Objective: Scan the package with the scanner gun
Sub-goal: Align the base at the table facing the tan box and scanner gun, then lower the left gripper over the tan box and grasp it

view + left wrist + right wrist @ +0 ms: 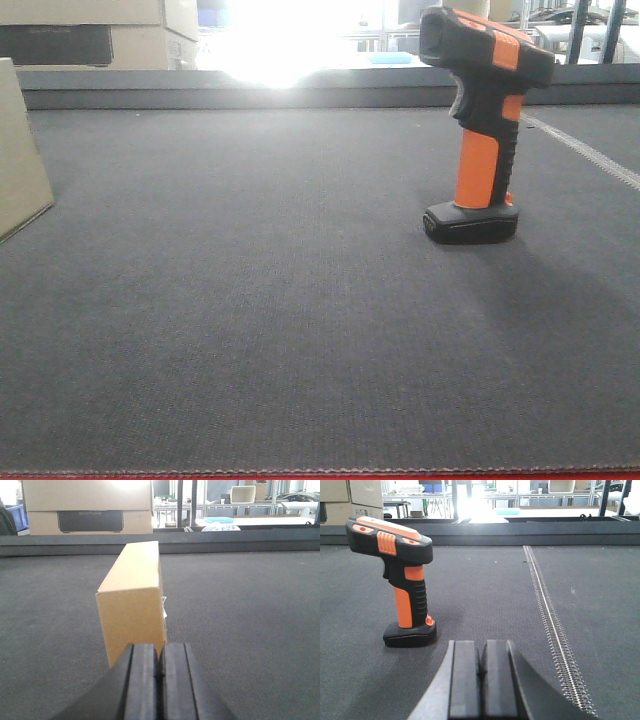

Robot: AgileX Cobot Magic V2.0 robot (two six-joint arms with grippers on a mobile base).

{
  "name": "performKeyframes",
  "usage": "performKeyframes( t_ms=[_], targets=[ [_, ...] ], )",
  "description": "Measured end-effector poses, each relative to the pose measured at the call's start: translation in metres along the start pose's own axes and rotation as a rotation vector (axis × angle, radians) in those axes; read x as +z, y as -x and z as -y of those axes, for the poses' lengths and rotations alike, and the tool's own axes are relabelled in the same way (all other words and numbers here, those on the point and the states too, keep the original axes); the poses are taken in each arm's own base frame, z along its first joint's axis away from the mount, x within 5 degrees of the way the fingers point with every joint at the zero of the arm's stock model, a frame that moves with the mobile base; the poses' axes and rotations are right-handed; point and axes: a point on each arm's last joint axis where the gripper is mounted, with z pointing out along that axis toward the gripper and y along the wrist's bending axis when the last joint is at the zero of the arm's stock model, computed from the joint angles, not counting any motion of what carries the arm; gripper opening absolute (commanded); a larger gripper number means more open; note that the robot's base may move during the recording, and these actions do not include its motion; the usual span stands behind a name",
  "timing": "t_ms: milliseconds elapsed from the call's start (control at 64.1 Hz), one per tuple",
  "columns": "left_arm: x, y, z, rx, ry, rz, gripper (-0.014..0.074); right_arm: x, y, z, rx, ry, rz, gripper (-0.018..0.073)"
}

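Note:
The scanner gun point(482, 130), black with an orange handle, stands upright on its flat foot at the right of the dark mat. The right wrist view has the scanner gun point(400, 575) ahead and to the left of my right gripper point(481, 652), which is shut and empty. The package point(134, 597), a plain tan box with a bit of white label on its right side, stands just ahead of my left gripper point(160, 652), also shut with nothing in it. In the front view only a corner of the package point(20, 160) shows at the left edge.
A raised grey ledge point(320, 88) runs along the mat's far edge. Cardboard boxes with a dark panel point(89, 515) stand behind it at the left. A metal zipper-like seam point(550, 625) crosses the mat to the right of my right gripper.

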Motion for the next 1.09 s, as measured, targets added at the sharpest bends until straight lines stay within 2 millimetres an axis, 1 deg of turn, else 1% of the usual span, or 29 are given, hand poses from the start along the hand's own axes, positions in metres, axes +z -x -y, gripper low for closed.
performKeyframes(
  t_ms=[577, 780, 968, 1093],
  targets=[
    [0.000, 0.000, 0.000, 0.000, 0.000, 0.004, -0.0111, 0.000, 0.000, 0.000, 0.000, 0.000, 0.000, -0.0153],
    [0.000, 0.007, 0.000, 0.000, 0.000, 0.073, -0.0111, 0.000, 0.005, 0.000, 0.000, 0.000, 0.051, -0.0153],
    [0.000, 0.009, 0.000, 0.000, 0.000, 0.095, -0.0111, 0.000, 0.006, 0.000, 0.000, 0.000, 0.067, -0.0153],
    [-0.001, 0.010, 0.000, -0.005, 0.000, 0.107, -0.0111, -0.001, 0.013, 0.000, 0.000, 0.000, 0.144, -0.0153]
  ],
)
